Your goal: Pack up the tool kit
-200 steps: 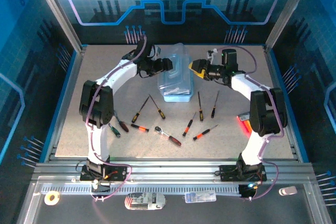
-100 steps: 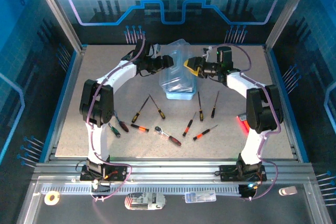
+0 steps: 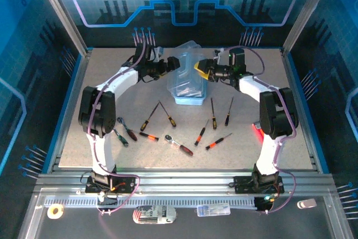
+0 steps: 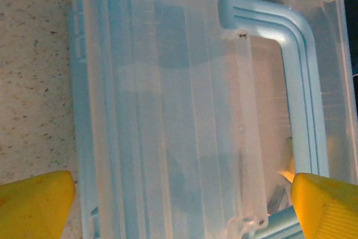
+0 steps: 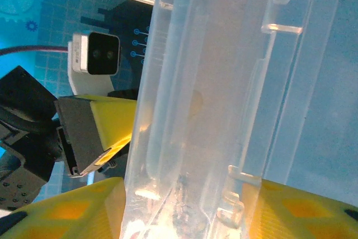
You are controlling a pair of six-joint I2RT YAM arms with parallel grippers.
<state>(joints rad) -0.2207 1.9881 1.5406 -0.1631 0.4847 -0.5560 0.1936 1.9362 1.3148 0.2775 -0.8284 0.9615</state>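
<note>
Tabletop (image 3: 240, 149): right gripper (image 3: 199, 71) pinches tool kit lid (image 3: 187, 62); left gripper (image 3: 169, 66) spread around it.

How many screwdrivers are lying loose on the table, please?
8 screwdrivers: four left of the middle ratchet wrench, four right of it; more could be hidden in the tool kit.

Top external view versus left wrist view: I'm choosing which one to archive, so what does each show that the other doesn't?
Top external: screwdrivers and ratchet wrenches loose on the table, the right gripper at the raised lid. Left wrist: the pale-blue handle seen close through clear plastic, yellow fingers either side. Shared: the tool kit box, the open left gripper.
</note>
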